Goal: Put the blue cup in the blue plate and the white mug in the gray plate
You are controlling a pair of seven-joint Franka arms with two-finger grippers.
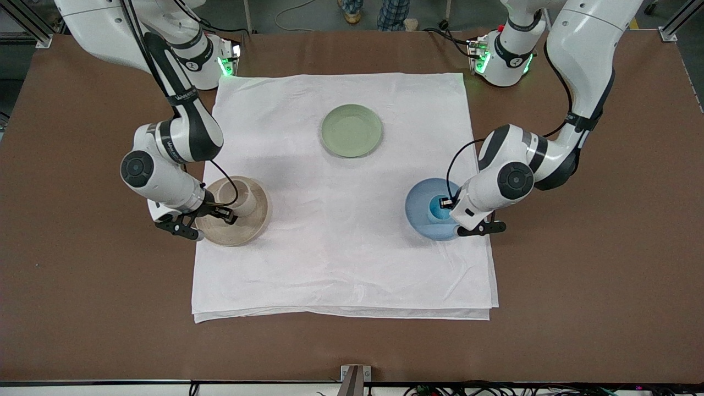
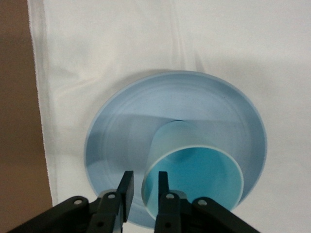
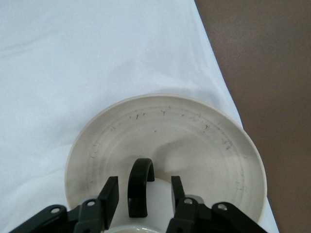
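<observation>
Cloth: a white rectangular fabric cloth covers the middle of the brown table; everything below is placed against it.
Green plate: the round pale green plate lies on the cloth, farther from the front camera than the other two plates.
Gray plate: the round beige-tan plate sits at the cloth's edge toward the right arm's end.
Blue plate: the round matte blue plate sits at the cloth's edge toward the left arm's end.
White mug: the off-white cylindrical mug stands upright in the gray plate.
Blue cup: the small light-blue tumbler stands upright in the blue plate.
Right gripper: the right gripper has its fingers spread either side of the mug's dark handle, not touching it.
Left gripper: the left gripper straddles the cup's rim, fingers slightly parted, grasping nothing.
</observation>
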